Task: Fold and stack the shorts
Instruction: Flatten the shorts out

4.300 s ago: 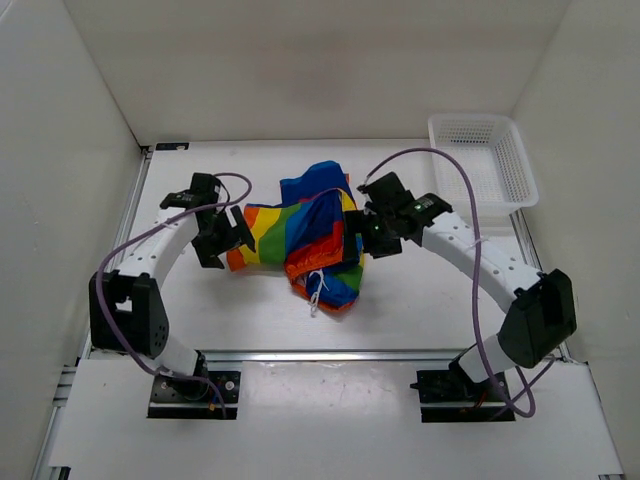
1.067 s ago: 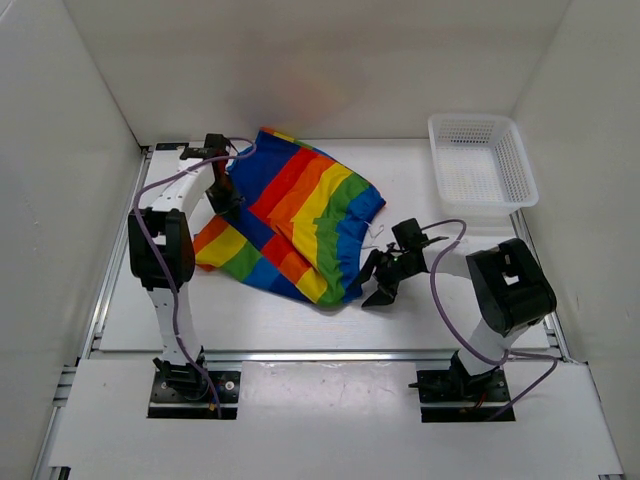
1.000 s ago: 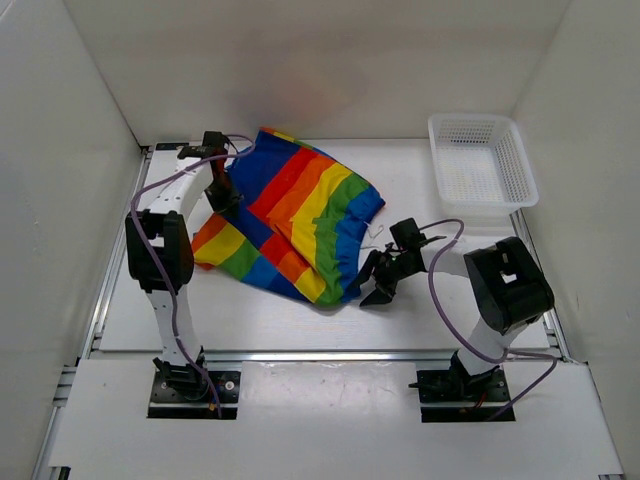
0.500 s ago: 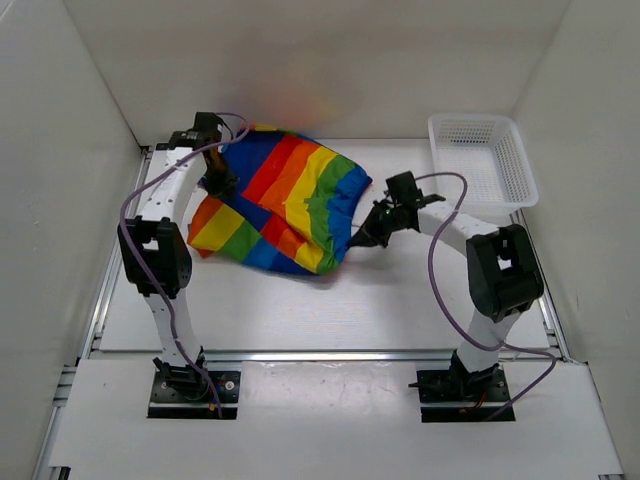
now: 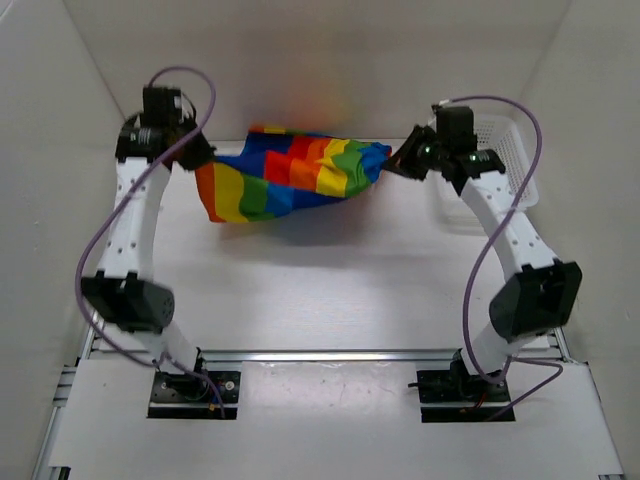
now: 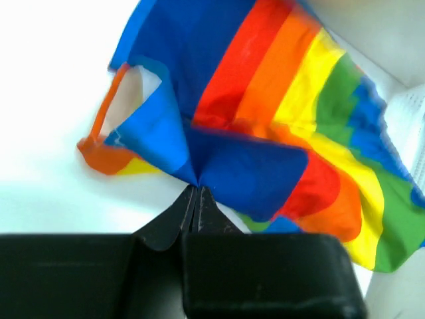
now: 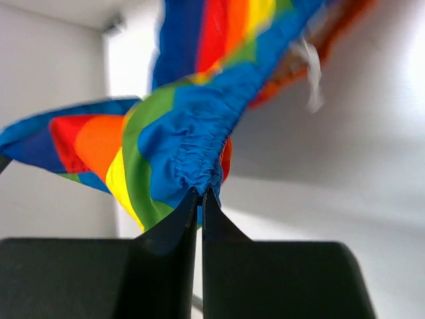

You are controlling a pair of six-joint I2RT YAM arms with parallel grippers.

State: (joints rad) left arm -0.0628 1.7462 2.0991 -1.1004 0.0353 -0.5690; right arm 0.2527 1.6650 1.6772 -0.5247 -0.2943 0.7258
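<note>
Left jaws are pressed fully together, pinching a small peak of blue fabric, low centre of the left wrist view. Right jaws are also clamped tight, biting the gathered blue elastic edge, low centre of the right wrist view. Both grips are on the shorts (image 5: pixel 290 175), at opposite ends, with no gap visible between either pair of jaws. In the top view the left arm (image 5: pixel 135 215) reaches up to the upper left and the right arm (image 5: pixel 500 215) to the upper right. The shorts are slung between them in the upper middle of the frame, off the counter (image 5: pixel 330 290), with a soft shadow under them. The wide two-point hold is probably there to stretch the cloth out and let wrinkles drop before it is laid flat for folding. No fold looks made yet and nothing is stacked. The fabric reads as thin and limp, sagging lower at its left end. It has broad blue, red, orange, yellow and green stripes. An orange-hemmed leg opening (image 6: pixel 106 119) gapes at the left of the left wrist view. A white drawstring (image 7: pixel 309 66) shows as a blur in the upper right of the right wrist view. A white mesh basket (image 5: pixel 520 165) sits behind the right arm, partly hidden.
</note>
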